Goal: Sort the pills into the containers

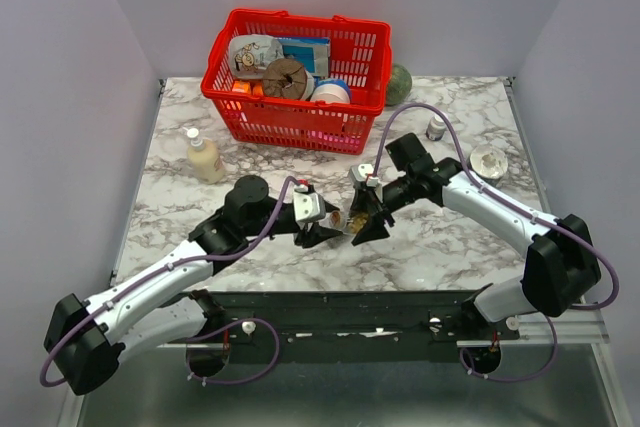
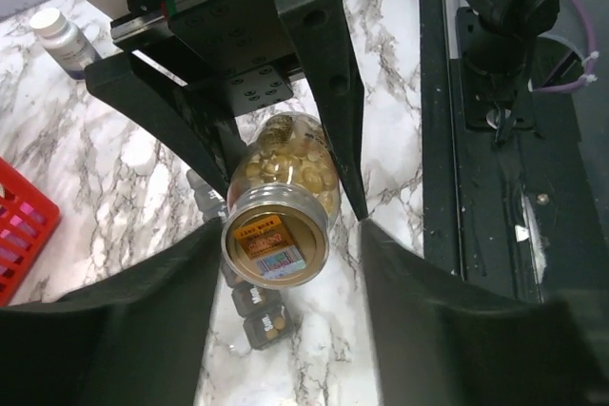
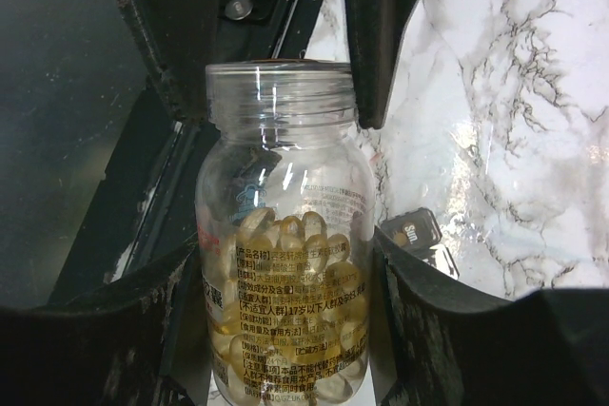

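Note:
A clear pill bottle [image 1: 351, 219] full of yellow softgels hangs tilted between both grippers at the table's middle. My right gripper [image 1: 366, 219] is shut on the bottle's body [image 3: 285, 330], its fingers [image 3: 419, 320] pressed on both sides. The bottle's capped threaded neck [image 3: 283, 92] points at my left gripper [image 1: 325, 228]. That gripper is open, with its fingers [image 2: 143, 320] either side of the bottle's mouth [image 2: 276, 240] and a gap on the right. The containers, a dark grey strip of compartments [image 2: 257, 309], lie on the marble under the bottle. The end compartment, marked "Sun." [image 3: 412, 232], holds pills.
A red mesh basket [image 1: 300, 122] of goods stands at the back centre. A cream bottle [image 1: 203, 157] stands back left. A small vial [image 1: 436, 128] and a clear round object [image 1: 488, 160] stand back right. The black arm rail [image 2: 495, 187] runs along the near edge.

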